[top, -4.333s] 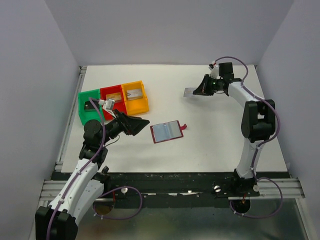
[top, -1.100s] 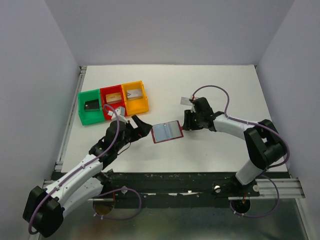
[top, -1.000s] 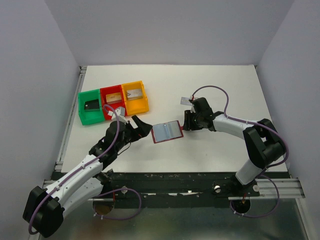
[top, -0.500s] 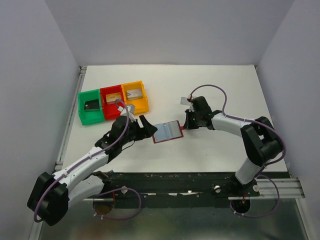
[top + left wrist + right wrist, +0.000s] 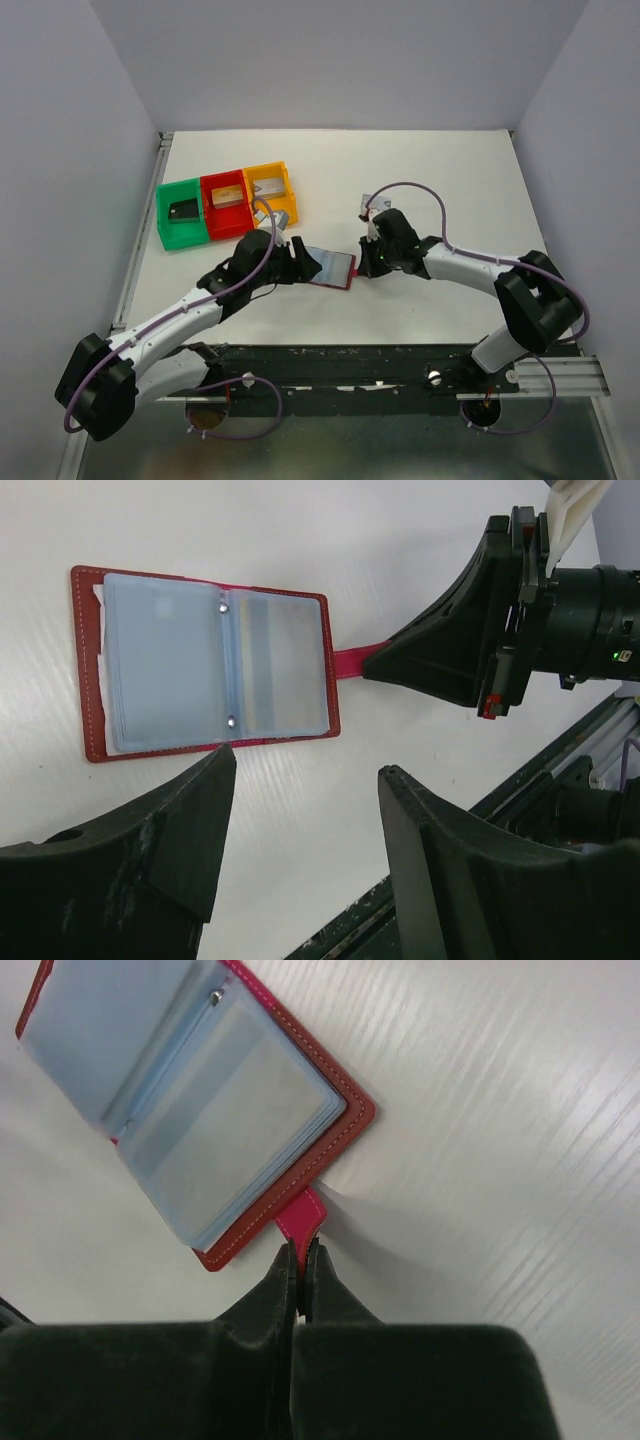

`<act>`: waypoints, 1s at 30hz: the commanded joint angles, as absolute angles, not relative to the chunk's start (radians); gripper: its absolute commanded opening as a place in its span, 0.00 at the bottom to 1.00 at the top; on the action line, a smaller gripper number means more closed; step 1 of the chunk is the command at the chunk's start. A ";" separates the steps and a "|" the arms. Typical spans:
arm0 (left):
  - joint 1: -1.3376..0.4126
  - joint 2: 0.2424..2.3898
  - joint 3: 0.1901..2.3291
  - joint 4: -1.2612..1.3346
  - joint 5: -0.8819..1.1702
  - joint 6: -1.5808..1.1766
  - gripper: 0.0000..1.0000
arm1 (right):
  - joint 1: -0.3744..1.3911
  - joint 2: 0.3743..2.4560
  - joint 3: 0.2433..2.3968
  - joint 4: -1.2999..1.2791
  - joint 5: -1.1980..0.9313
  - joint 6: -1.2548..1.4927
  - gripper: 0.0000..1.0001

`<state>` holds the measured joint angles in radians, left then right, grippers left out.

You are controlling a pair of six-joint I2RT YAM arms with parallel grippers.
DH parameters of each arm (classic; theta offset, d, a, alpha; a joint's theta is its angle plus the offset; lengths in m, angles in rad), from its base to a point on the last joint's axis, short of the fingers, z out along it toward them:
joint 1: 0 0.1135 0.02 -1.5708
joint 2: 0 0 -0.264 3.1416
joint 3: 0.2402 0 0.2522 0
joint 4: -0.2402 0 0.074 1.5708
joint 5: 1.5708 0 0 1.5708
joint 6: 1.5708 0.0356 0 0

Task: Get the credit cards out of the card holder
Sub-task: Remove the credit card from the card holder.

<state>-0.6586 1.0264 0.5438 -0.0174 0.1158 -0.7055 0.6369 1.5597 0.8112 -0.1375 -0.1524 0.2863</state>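
Right pincer (image 5: 298, 1252) is clamped on the red snap tab (image 5: 300, 1218) of the open dark-red bifold card holder (image 5: 200, 1110), near the white desk's (image 5: 440, 170) middle. Left pincer (image 5: 305, 770) hovers above it, fingers apart. Desk stretches wide beyond.

The top view looks down over the table (image 5: 450, 170); both wrist views, close in, share the card holder (image 5: 210, 665).

card holder (image 5: 205, 660): red stitched leather-look | sleeves (image 5: 280, 660): glossy pale-blue plastic | table (image 5: 400, 540): white, matt, finely ribbed
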 commanded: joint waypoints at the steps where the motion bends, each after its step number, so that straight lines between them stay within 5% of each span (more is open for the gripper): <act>1: -0.690 0.968 0.523 -0.055 0.083 -0.660 0.70 | 0.644 1.462 0.713 -0.126 -0.193 0.294 0.00; 30: -0.706 1.400 0.729 0.114 0.345 -0.597 0.67 | 0.646 1.236 0.644 -0.152 -0.218 0.304 0.00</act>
